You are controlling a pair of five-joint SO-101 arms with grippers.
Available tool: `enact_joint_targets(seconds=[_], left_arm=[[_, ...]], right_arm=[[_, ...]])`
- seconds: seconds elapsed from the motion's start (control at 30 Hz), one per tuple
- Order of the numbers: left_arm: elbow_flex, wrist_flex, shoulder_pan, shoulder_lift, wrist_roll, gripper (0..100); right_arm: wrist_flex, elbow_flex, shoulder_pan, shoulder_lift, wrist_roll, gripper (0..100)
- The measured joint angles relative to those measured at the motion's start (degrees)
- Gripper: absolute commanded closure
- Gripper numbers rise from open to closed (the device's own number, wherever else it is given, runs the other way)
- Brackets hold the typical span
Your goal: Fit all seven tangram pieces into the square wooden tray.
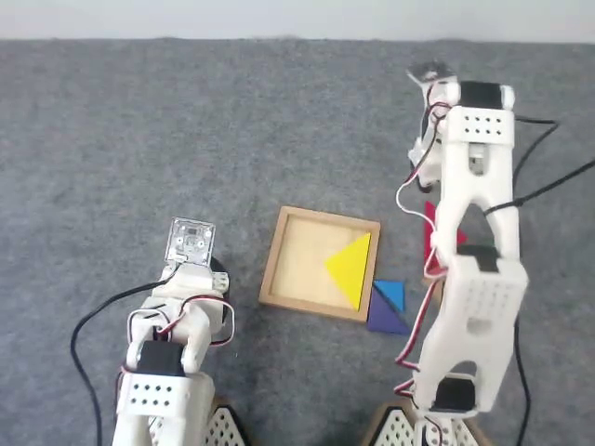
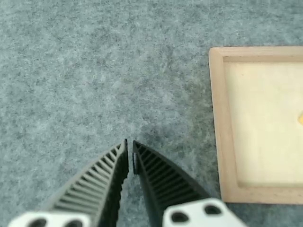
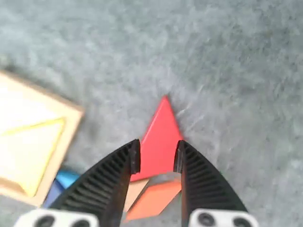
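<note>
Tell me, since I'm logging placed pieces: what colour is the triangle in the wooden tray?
Yellow; the triangle lies in the tray, clearest in the high view.

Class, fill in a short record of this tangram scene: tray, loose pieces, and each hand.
Tray: square wooden tray on grey carpet, holding one yellow triangle
Loose pieces: blue triangle, purple piece, red triangle, orange piece
Left hand: shut, above the carpet beside the tray
Right hand: open, fingers either side of the red triangle
</note>
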Motion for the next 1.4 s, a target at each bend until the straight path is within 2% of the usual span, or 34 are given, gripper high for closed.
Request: enact_joint_targets(seconds=[0.1, 0.17, 0.27, 0.47, 0.63, 0.83, 1.07, 1.27, 1.4], left_arm=[[0.0, 0.0, 0.0, 0.0, 0.0, 98], [0.0, 0.0, 0.0, 0.0, 0.0, 98], [0.0, 0.0, 0.0, 0.0, 0.0, 98], [0.0, 0.0, 0.0, 0.0, 0.0, 98], [0.0, 0.0, 0.0, 0.0, 0.0, 98], [0.0, 0.0, 0.0, 0.0, 0.0, 98], [0.0, 0.0, 0.0, 0.0, 0.0, 98], [0.0, 0.0, 0.0, 0.0, 0.0, 98], [0.0, 0.0, 0.0, 0.0, 0.0, 98]], right_arm=[[-0.26, 9.14, -1.76, -7.3, -0.88, 86.6], [-2.99, 17.41, -1.93, -11.16, -1.32, 81.6], [-12.04, 32.09, -0.88, -16.53, -2.29, 74.4], [-30.68, 56.7, 1.76, -23.38, -3.69, 74.0], [-35.78, 58.46, 3.6, -23.3, -7.82, 73.9], [-36.48, 56.62, 3.96, -18.55, -10.02, 73.9], [-36.48, 54.07, 4.4, -16.88, -10.02, 73.8], [-36.48, 54.07, 4.4, -16.79, -10.02, 67.5], [-36.48, 54.07, 4.22, -16.79, -10.02, 67.2]])
